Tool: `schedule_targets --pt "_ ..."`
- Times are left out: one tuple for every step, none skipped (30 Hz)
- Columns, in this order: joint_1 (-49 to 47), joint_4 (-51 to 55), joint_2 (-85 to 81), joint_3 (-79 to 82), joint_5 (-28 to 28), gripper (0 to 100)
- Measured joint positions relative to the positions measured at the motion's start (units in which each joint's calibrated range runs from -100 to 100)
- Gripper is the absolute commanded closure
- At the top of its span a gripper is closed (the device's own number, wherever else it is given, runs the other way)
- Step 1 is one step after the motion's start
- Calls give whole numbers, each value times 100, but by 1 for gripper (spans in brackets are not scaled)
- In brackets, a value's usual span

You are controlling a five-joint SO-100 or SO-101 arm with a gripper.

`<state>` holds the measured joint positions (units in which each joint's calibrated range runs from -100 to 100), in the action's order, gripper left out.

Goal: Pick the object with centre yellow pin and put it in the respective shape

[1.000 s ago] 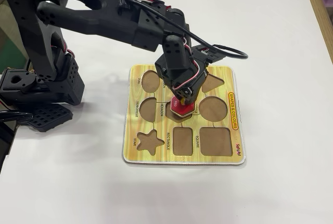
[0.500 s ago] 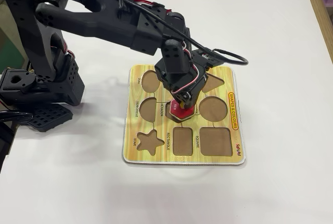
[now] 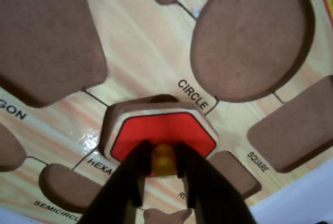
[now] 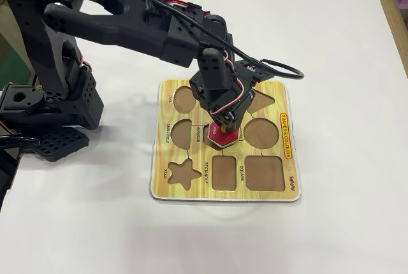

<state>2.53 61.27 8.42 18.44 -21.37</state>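
We saw the end effector pinching the yellow knob of the red hexagon piece. The piece sat tilted over the HEXAGON recess, next to the circle recess, on the puzzle board.

This looked like a hobby or lab workbench rather than a home room. A plain white table filled the fixed view, with a strip of tan wooden edging along its right side. A black 3D-printed robot arm with exposed red and white wires stood on it, and a yellow shape-sorting puzzle board lay flat beside its base.
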Motion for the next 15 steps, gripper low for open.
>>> schedule_targets --pt "0 0 0 0 0 99" --pt "0 0 0 0 0 99" --pt "0 0 26 0 -5 99" --pt "0 0 52 0 -21 99" --pt "0 0 52 0 -5 99" --pt "0 0 52 0 -5 99" --pt "0 0 52 0 -31 99" --pt "0 0 52 0 0 99" --pt "0 0 52 0 0 99" --pt "-9 0 52 0 -21 99" --pt "-9 0 52 0 -36 99" --pt "-19 0 52 0 -21 99" --pt "-28 0 52 0 -5 99" --pt "-47 0 52 0 -31 99" --pt "-65 0 52 0 -36 99"
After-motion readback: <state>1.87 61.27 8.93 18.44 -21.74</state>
